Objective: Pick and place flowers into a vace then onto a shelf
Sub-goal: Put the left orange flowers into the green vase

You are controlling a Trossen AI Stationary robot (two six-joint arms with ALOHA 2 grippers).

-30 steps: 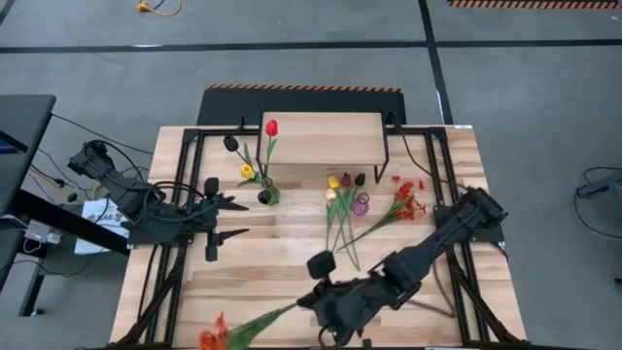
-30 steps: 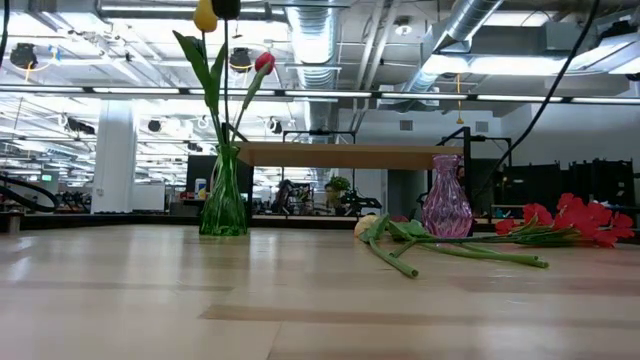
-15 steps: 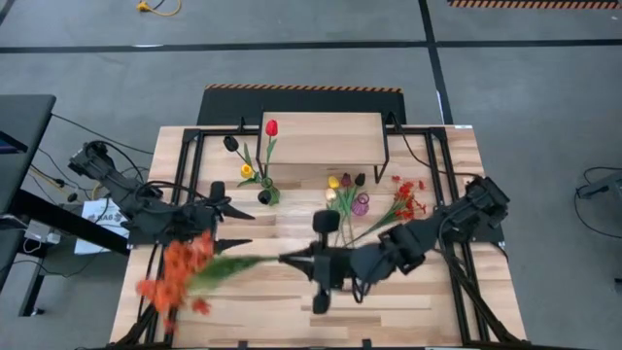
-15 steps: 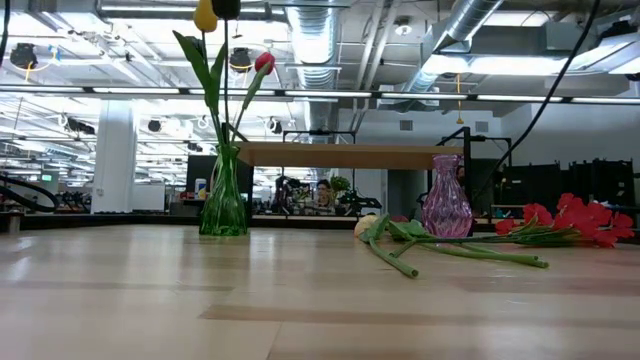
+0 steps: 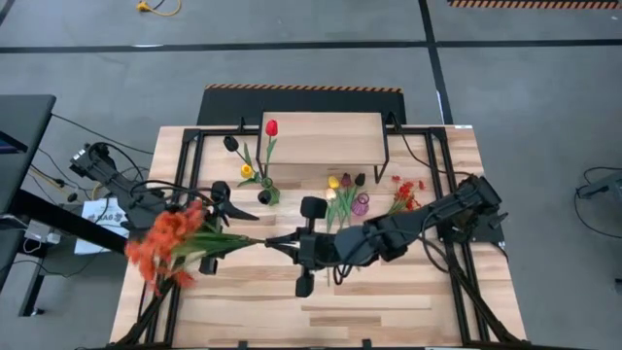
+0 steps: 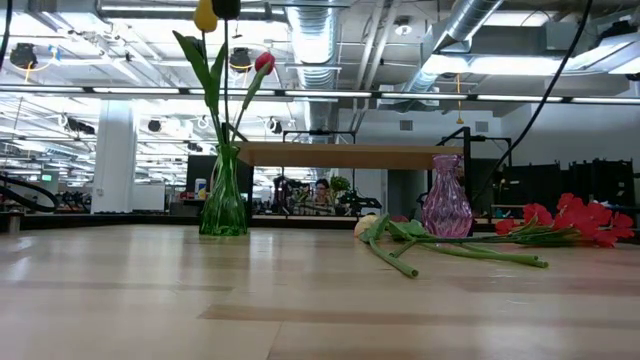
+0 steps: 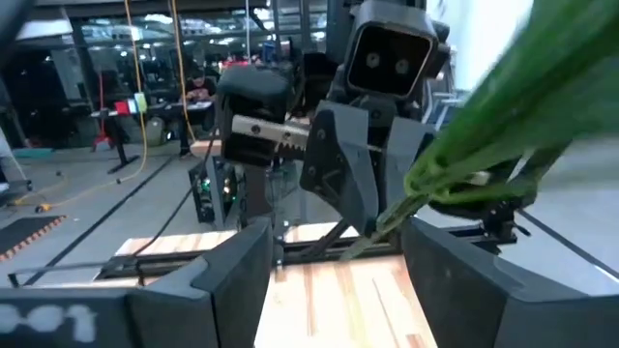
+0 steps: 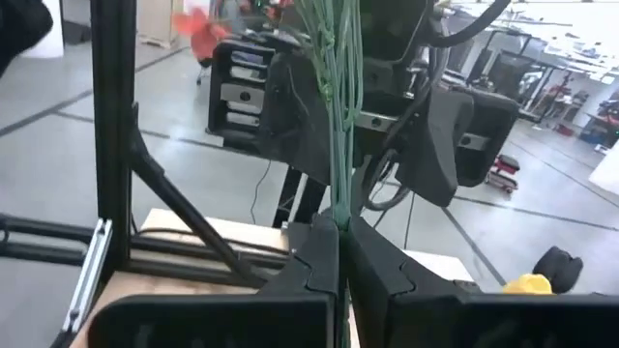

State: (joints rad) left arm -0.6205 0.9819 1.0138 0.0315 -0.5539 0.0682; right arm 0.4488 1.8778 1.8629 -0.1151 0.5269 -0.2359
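A spray of red-orange blossoms [image 5: 165,243] on a green stem [image 5: 238,240] hangs in the air over the table's left half, held by my right gripper [image 5: 274,241], which is shut on it. My left gripper [image 5: 222,233] is open, and the stem [image 7: 455,164] passes between its fingers; I cannot tell if it touches. A green vase [image 5: 264,194] with red, yellow and black tulips [image 6: 215,40] stands left of the shelf [image 5: 321,138]. A pink vase [image 6: 446,200] stands empty beside loose flowers [image 5: 340,209] lying on the table. My right gripper pinches the spray's stem near its bare end [image 8: 338,208] between its two fingers. The fingers come level from the table's right and lie along the stem. The spray is lifted clear and stretches level toward the left, with the blossoms [image 8: 203,29] at the far end.
The shelf [image 6: 345,155] stands at the table's far edge on black legs. Another red spray [image 5: 406,199] and several tulips lie right of the centre. A black frame [image 5: 185,165] borders the tabletop. Bare wood lies along the near edge [image 5: 321,311].
My right gripper has swung from the table's near edge toward the left and far side, staying shut on the spray. The blossoms have swept from the near-left corner up to my left gripper, and the stem now lies between its open fingers.
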